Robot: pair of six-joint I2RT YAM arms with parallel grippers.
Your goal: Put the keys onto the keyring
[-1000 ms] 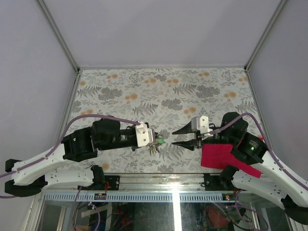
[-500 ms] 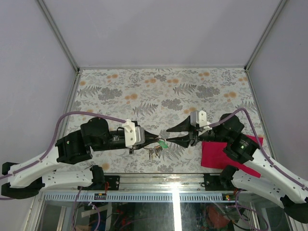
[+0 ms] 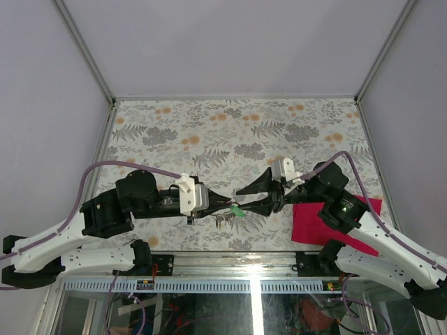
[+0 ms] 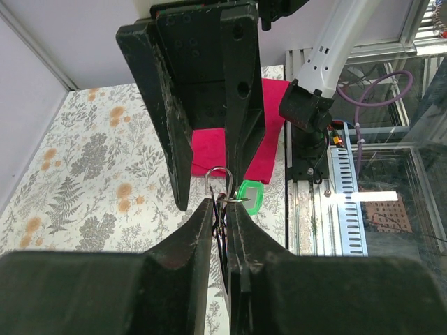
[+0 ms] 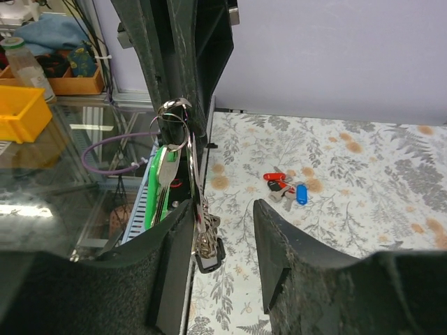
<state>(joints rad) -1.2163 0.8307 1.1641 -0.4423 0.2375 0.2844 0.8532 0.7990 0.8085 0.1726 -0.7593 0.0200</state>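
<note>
My left gripper (image 3: 227, 204) (image 4: 222, 206) is shut on the thin silvery keyring (image 4: 220, 178) (image 5: 178, 125), holding it above the table. A green-headed key (image 3: 237, 209) (image 4: 249, 195) (image 5: 162, 181) hangs at the ring, and small metal pieces with a dark tag (image 5: 209, 255) dangle below it. My right gripper (image 3: 243, 201) (image 5: 222, 209) is open, its fingers either side of the ring. The ring lies close against its left finger (image 5: 174, 230). A red-headed key (image 5: 276, 177) and a blue-headed key (image 5: 301, 193) lie together on the table beyond.
A red cloth square (image 3: 328, 223) (image 4: 209, 146) lies on the floral table under the right arm. The table's near edge with a metal rail (image 3: 230, 258) runs on the near side of both grippers. Purple cables (image 3: 126, 167) loop over the arms.
The right gripper has moved left until its fingers straddle the ring. The left gripper drew back a little to the left early on, then held still with the ring.
</note>
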